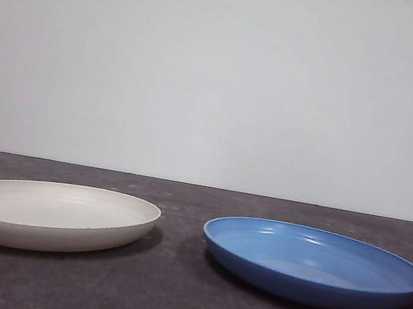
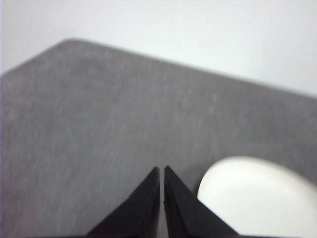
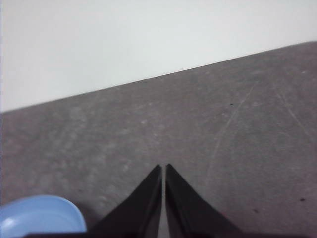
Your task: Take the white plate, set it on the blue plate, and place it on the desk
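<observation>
Since the white plate at lower left of the front view looks stiff, light, perhaps slick, its raised rim suits pinching; left gripper and right gripper are pressed together.

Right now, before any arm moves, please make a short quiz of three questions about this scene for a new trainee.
1. True or false: the white plate already sits on the blue plate.
2. Which gripper has the white plate near it? A) left gripper B) right gripper
3. Fill in: both plates rest on the ____.

Key: 1. False, they lie apart, side by side. 2. A; the right wrist view shows the blue plate instead. 3. Desk. Both grippers are shut and hold nothing.
</observation>
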`<state>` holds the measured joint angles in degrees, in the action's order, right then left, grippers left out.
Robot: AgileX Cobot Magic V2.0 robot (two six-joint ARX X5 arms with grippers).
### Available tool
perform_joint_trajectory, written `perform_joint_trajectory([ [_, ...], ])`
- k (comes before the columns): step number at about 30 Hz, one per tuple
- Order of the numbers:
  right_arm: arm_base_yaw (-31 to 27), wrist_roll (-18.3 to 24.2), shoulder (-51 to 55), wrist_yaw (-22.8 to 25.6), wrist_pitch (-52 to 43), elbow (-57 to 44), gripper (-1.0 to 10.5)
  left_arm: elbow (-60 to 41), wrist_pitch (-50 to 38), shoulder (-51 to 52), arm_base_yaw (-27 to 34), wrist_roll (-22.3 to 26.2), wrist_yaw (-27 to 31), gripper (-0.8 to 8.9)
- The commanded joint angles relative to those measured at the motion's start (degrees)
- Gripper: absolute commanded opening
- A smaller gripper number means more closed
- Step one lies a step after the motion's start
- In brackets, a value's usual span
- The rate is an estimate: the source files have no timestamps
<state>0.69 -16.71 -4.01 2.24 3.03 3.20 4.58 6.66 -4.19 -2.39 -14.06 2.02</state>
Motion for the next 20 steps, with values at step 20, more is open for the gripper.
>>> perform_joint_trajectory([
  [20,0.0,-6.4,-30.6,-27.5,12.7,30.7,0.1,34.5,3.2,-30.2,-1.1,-3.1,-17.4,0.17],
])
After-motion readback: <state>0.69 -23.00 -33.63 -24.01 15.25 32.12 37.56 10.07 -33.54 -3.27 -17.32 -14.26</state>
